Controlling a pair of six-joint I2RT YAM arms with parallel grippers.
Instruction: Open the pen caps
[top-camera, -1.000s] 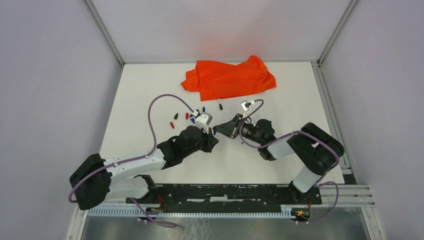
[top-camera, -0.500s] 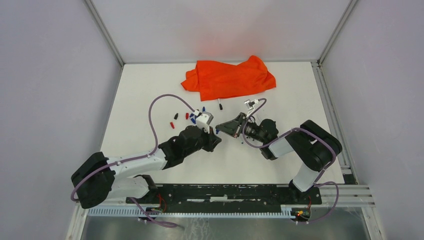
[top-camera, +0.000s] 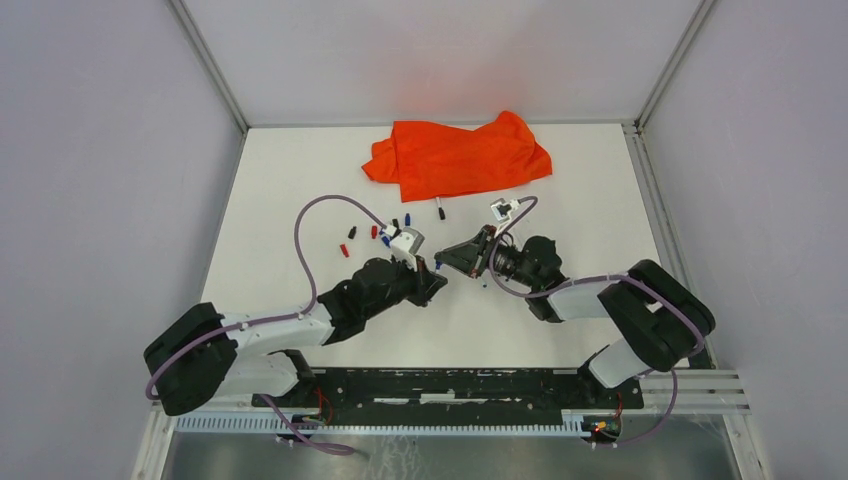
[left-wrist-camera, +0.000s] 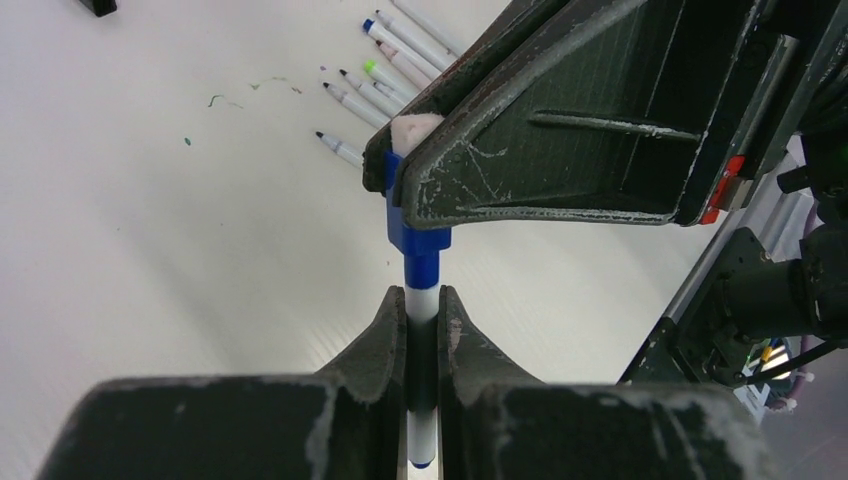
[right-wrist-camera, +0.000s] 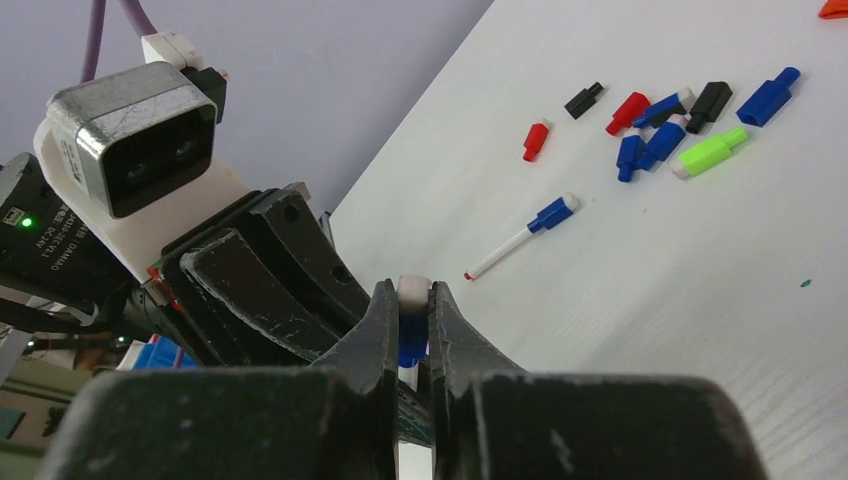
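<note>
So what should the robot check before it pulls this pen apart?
1. Left gripper shut on the white pen barrel: ok.
2. Right gripper shut on the blue cap: ok.
3. Cap and barrel in one straight line: ok, seen from the left wrist.
4. Cap off the pen: not ok, they look joined.
5. Loose caps out of the way: ok, they lie on the table, apart from both grippers.
6. Grips tight enough not to slip: cannot tell.
</note>
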